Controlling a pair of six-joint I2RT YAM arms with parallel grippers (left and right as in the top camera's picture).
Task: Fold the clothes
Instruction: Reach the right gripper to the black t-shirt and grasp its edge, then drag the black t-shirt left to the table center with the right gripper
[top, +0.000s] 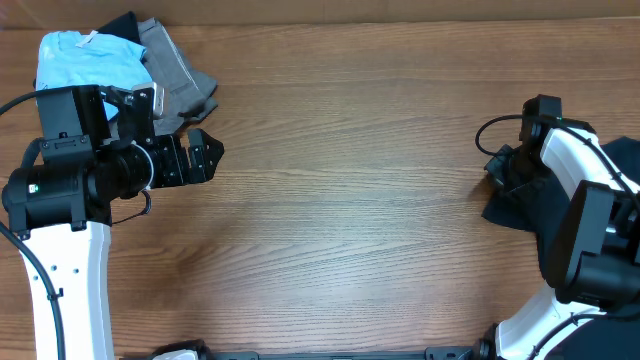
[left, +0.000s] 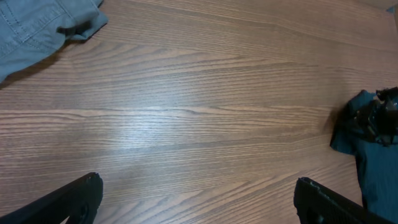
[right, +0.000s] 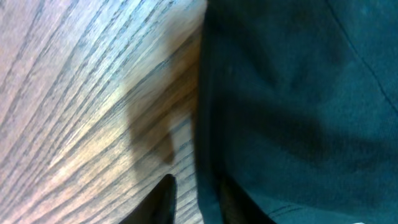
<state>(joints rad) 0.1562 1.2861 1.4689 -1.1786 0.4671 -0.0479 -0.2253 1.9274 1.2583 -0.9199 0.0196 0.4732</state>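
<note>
Left claw (left: 198, 180) spread in wrist view; right claw (right: 196, 194) at T-shirt (right: 298, 93), grip unclear

The table (top: 350, 180) under me is smooth wood with clear grain and a soft sheen. The black T-shirt (right: 298, 93) is matt, fine-textured cloth. The light-blue shirt (top: 85, 65) and grey garment (top: 175, 75) are matt cloth too. My arm covers (top: 60, 290) are glossy white plastic.

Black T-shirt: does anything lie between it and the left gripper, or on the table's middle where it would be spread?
Nothing visible does. Only bare table lies between the left gripper and the black T-shirt; the light-blue shirt and grey garment sit behind that gripper, in the corner.
</note>
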